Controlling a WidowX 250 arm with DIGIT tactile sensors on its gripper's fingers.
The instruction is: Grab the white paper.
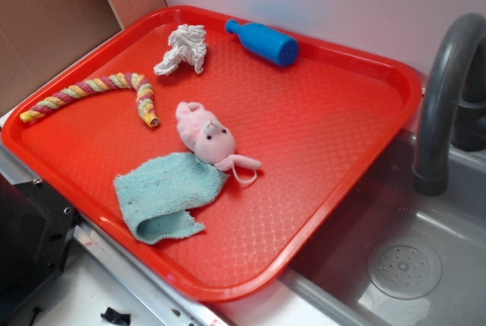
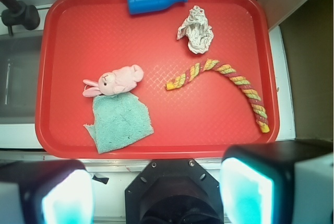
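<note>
White paper point(image 2: 195, 30), a small crumpled wad with a wrinkled, irregular outline, lay near the far edge of the red tray point(image 2: 62, 125) as I viewed it through the wrist camera. It sat apart from everything else: the blue bottle point(image 2: 155, 2) lay on its side just beyond it along the far rim, and the twisted pink, yellow and green rope point(image 2: 224, 80) curved just on the near side of it, close but not touching. In the exterior view the same wad point(image 1: 184, 49) sat toward the tray's back corner, next to the bottle point(image 1: 263, 41).

My gripper point(image 2: 156, 192) hung high over the near edge of the tray, well away from the paper. Its two fingers point(image 2: 245, 192) showed at the bottom of the wrist view, spread wide with nothing between them. I judged the task to be at its very start, with the approach not yet made. The next move, as I read it, called for travelling forward and somewhat to the right in the wrist view, centring over the wad, then descending with the fingers apart and closing on the crumpled bulk. I would have wanted to steer clear of the rope end.

A pink plush bunny point(image 2: 115, 81) rested at the edge of a light-blue cloth point(image 2: 121, 122) on the tray's other half, well apart from the paper. A grey faucet point(image 1: 448, 98) and sink point(image 1: 402, 265) stood beside the tray.

I could read no brand, label or writing on any object.
</note>
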